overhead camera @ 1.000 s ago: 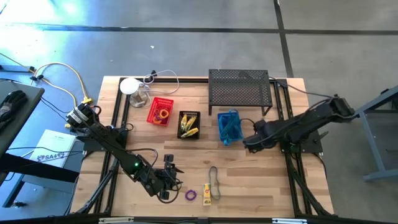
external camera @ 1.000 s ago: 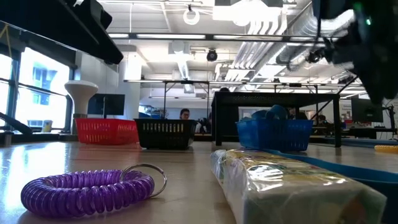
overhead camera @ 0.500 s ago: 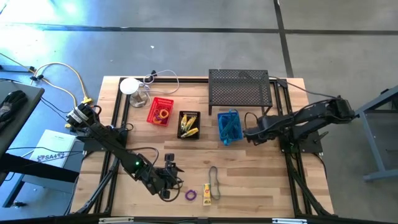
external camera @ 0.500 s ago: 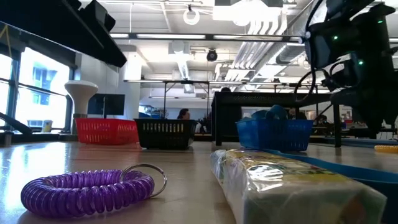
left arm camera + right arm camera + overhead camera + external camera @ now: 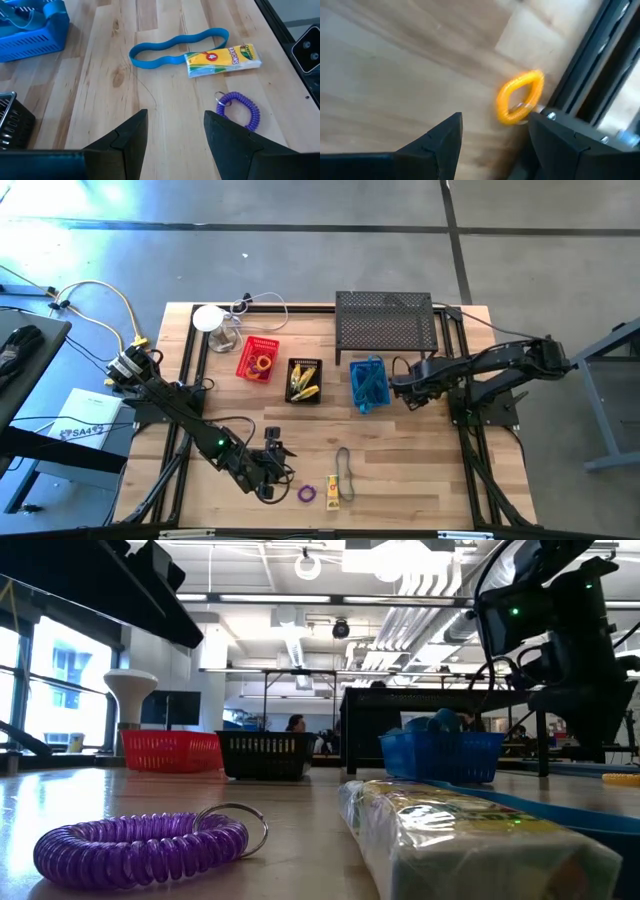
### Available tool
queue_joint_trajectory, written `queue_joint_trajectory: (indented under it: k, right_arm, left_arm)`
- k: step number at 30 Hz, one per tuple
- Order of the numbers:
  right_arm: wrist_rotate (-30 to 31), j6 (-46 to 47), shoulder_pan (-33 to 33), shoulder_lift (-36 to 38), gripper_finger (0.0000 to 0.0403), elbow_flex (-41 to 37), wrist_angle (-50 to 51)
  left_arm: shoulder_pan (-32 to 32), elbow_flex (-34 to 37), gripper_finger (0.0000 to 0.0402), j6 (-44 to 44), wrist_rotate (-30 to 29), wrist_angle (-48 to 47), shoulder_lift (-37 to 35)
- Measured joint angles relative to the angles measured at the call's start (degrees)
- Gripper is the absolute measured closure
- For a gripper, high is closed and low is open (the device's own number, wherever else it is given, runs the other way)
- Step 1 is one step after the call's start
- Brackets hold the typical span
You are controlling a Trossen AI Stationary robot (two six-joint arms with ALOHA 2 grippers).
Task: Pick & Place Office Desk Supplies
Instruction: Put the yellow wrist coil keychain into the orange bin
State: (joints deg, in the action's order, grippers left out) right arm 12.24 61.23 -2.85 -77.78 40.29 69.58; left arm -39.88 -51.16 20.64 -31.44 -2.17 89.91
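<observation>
A: Since the left gripper [image 5: 172,137] sits low at the desk [image 5: 400,470] front, what's it lined up on?

B: Prob the purple coil [image 5: 240,110]. Fingers spread wide, nothing between them. Coil lies just ahead, off to one side. Crayon pack [image 5: 222,59] and blue band [image 5: 170,47] are beyond it, pack lying on the band's end.

A: Right side?

B: Right gripper [image 5: 492,132] is just beside the blue bin [image 5: 367,383], near the desk's right edge. Fingers wide apart, empty. Its cam looks down on an orange coil [image 5: 519,96] lying against the black frame rail [image 5: 585,90]. My guess: that's its target.

A: Awkward spot?

B: Yeah, rail is touching or nearly touching the coil, so one finger has little room on that side. Risk of clipping the frame.

A: Bins look sorted?

B: Seems so. Red bin [image 5: 258,359] has an orange/yellow ring in it, black bin [image 5: 304,380] yellow items, blue bin blue stuff. Can't tell exact items. So purple coil likely goes w/ the red bin, judging by like-with-like. Three loose items at the front, plus the orange coil, are left.
</observation>
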Motion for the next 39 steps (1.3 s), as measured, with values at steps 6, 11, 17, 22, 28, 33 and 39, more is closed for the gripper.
queue_joint_trajectory:
  k: [6, 11, 17, 22, 28, 33, 39]
  right_arm:
    - [4.16, -4.57, -2.75, 0.00, 0.0188, -0.49, -0.30]
    - [-0.19, -8.53, -4.47, 0.00, 0.0188, -3.01, -3.34]
    - [-0.77, -9.02, -4.42, 0.00, 0.0188, -6.92, -8.09]
    - [-1.27, -8.54, -4.40, 0.17, 0.0188, -10.11, -11.93]
    - [-1.69, -5.85, -4.42, 0.28, 0.0188, -11.14, -13.83]
    - [-3.62, -5.33, -6.89, 0.26, 0.0188, -11.23, -14.83]
    - [-5.63, -4.89, -9.96, 0.26, 0.0189, -11.26, -15.25]
  left_arm:
    - [0.02, 0.00, 0.0216, 0.00, -0.02, 0.00, 0.00]
    - [0.00, 0.00, 0.0216, -0.02, -0.02, 0.00, 0.00]
    - [0.00, 0.00, 0.0216, -0.02, -0.04, 0.00, 0.00]
    - [0.00, 0.00, 0.0216, -0.02, -0.04, 0.00, 0.00]
    - [0.00, 0.00, 0.0216, -0.04, -0.09, 0.00, 0.00]
    - [0.00, 0.00, 0.0216, -0.04, -0.11, 0.00, 0.00]
    - [0.00, 0.00, 0.0216, 0.23, -0.11, 0.00, 0.00]
